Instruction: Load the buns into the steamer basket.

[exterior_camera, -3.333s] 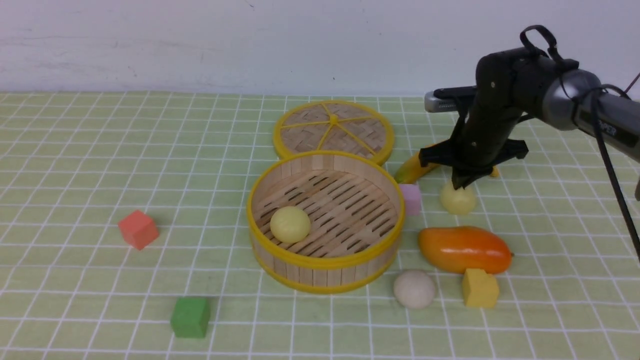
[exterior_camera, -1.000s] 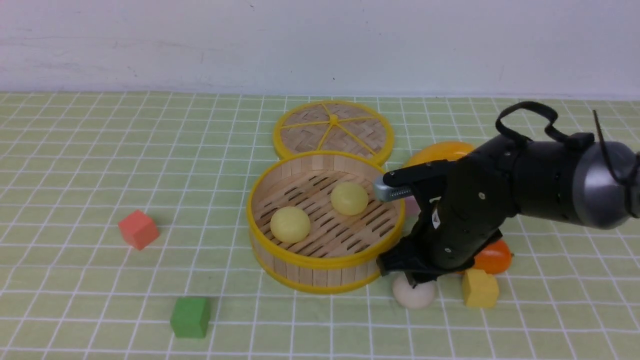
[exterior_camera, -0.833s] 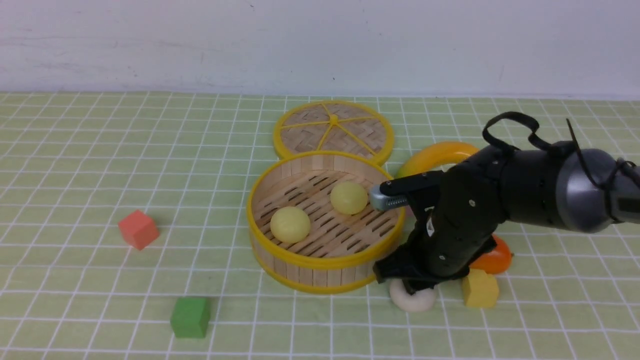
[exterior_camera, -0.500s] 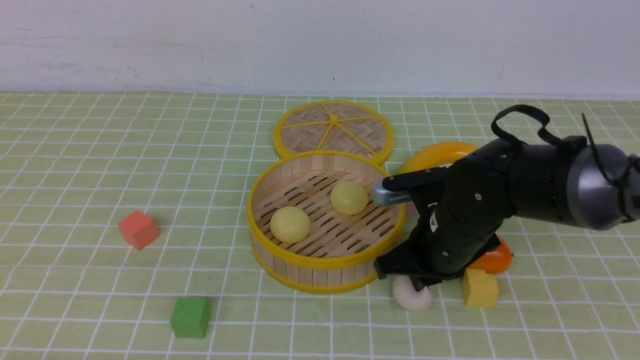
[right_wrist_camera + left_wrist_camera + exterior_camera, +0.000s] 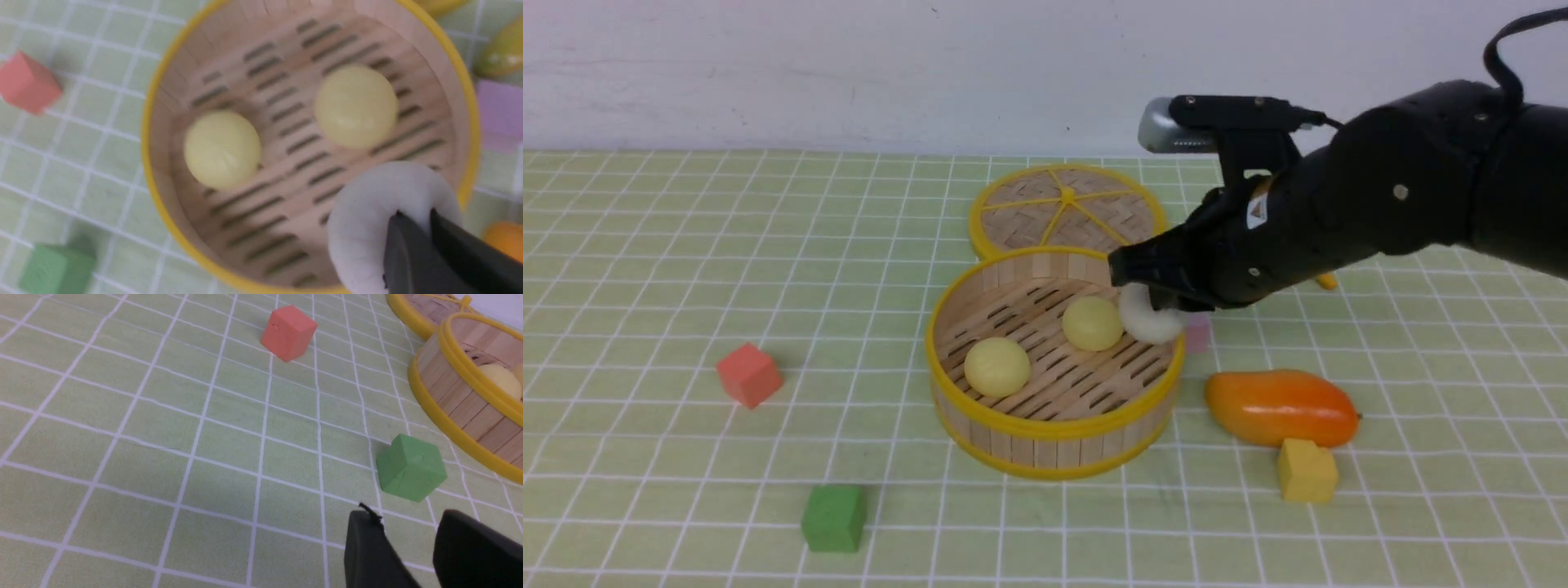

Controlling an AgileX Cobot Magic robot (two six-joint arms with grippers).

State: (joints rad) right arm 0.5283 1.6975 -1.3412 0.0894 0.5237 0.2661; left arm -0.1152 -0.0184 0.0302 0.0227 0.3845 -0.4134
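- Right wrist view: the right gripper [image 5: 425,220] is pinching the off-white bun [image 5: 380,220], its black fingers [image 5: 404,249] pressed close together into the squashed dough.
- That bun is hanging over the near-right rim of the steamer basket [image 5: 1045,429], apparently not touching the slatted floor, though the blur is making this hard to judge.
- Two pale yellow buns [image 5: 996,366] are lying inside the basket, apart from each other.
- Left wrist view: the left gripper [image 5: 408,543] is hovering with fingers spread, holding nothing, near the green cube [image 5: 410,466].
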